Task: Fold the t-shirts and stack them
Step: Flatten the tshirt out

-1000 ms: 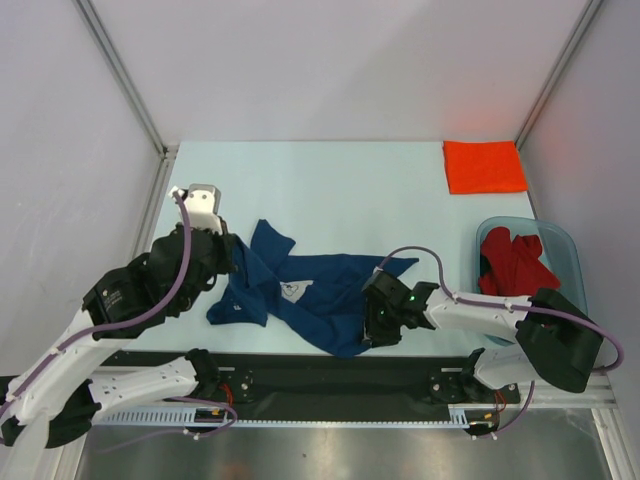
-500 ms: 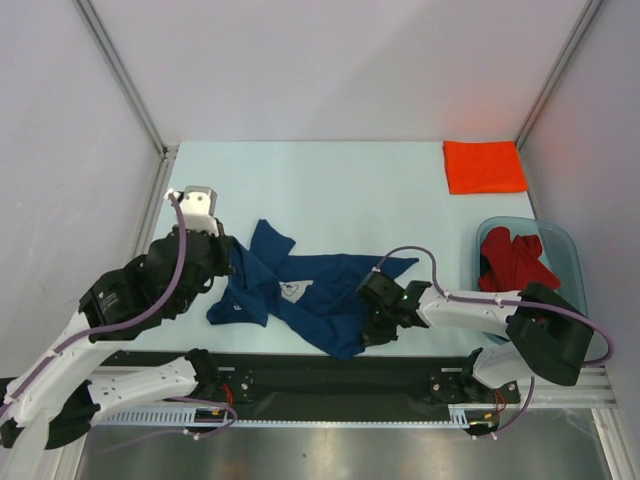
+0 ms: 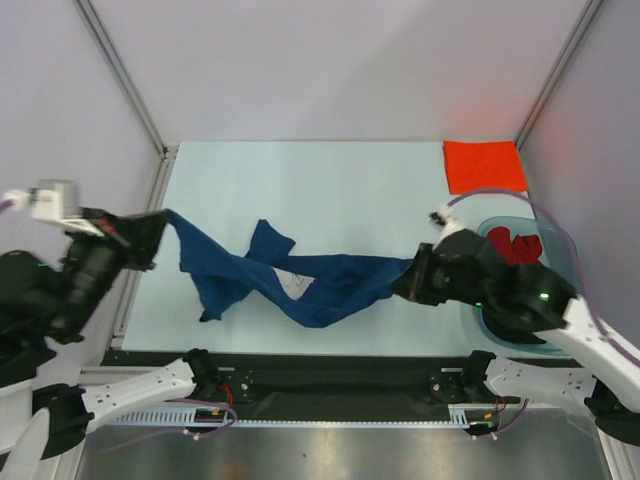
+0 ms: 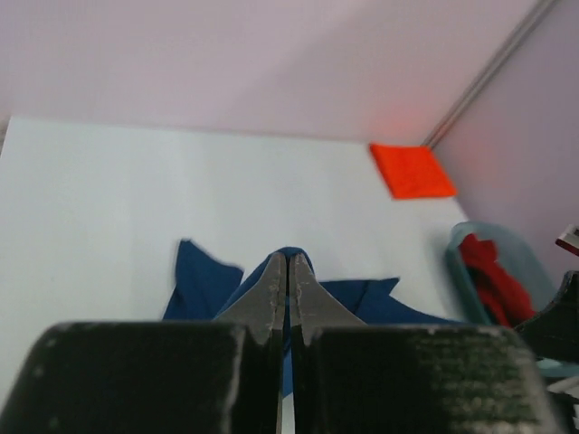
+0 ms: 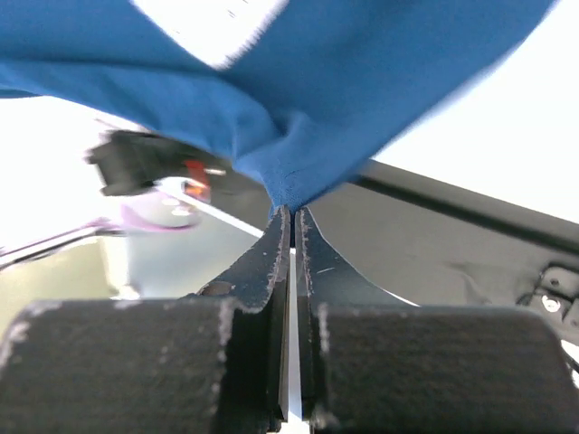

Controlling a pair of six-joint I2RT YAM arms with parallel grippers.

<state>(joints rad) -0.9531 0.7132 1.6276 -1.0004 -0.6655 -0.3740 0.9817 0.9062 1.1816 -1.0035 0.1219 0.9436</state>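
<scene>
Across the table, navy t-shirt [image 3: 300, 281] stretched left-right

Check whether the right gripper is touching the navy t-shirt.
Touching. In the right wrist view the right gripper is pinched shut on a fold of the navy t-shirt, with the cloth bunching right at the tips.

White print [image 3: 291, 285] on the navy t-shirt [image 3: 345, 285] cannot be read

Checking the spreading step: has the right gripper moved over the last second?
Yes. The right gripper lifted its end of the navy shirt upward.
</scene>
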